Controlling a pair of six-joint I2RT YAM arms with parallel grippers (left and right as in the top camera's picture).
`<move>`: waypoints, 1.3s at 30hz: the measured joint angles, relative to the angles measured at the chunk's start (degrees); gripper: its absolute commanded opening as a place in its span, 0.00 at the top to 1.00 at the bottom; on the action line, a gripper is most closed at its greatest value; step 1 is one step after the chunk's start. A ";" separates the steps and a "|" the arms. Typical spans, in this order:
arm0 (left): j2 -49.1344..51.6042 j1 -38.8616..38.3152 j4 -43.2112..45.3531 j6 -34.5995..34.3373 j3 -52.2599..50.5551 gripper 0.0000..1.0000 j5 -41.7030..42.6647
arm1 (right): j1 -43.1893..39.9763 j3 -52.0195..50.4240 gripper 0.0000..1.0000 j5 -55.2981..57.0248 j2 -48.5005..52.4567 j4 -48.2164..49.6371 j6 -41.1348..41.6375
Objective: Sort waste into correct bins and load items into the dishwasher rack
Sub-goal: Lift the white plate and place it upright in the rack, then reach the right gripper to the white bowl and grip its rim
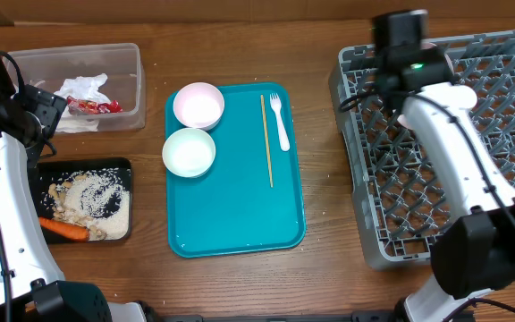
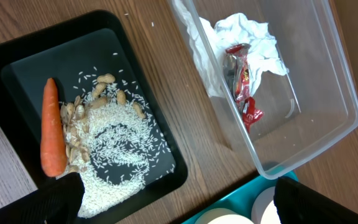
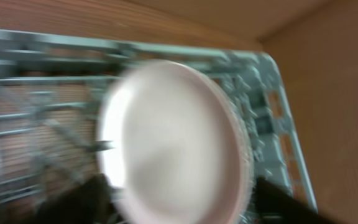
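One plate (image 3: 173, 137) blurs before the right gripper (image 3: 191, 202), grip unclear; left gripper (image 2: 194, 199) gapes empty; two bowls (image 1: 198, 105) (image 1: 189, 151), one fork (image 1: 281, 121) on tray (image 1: 240, 215).

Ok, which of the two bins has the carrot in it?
The shallow black tray: the carrot lies along one side, beside rice and nuts. The clear tub holds only napkins and a red wrapper.

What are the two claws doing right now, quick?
Left claw: open, holding nothing.
Right claw: looks open; the blurry white plate stands in the grey rack in front of it.
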 measured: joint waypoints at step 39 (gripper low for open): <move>0.00 0.00 0.04 -0.02 0.00 0.00 0.00 | 28.89 -0.22 0.35 -49.20 20.59 17.14 21.07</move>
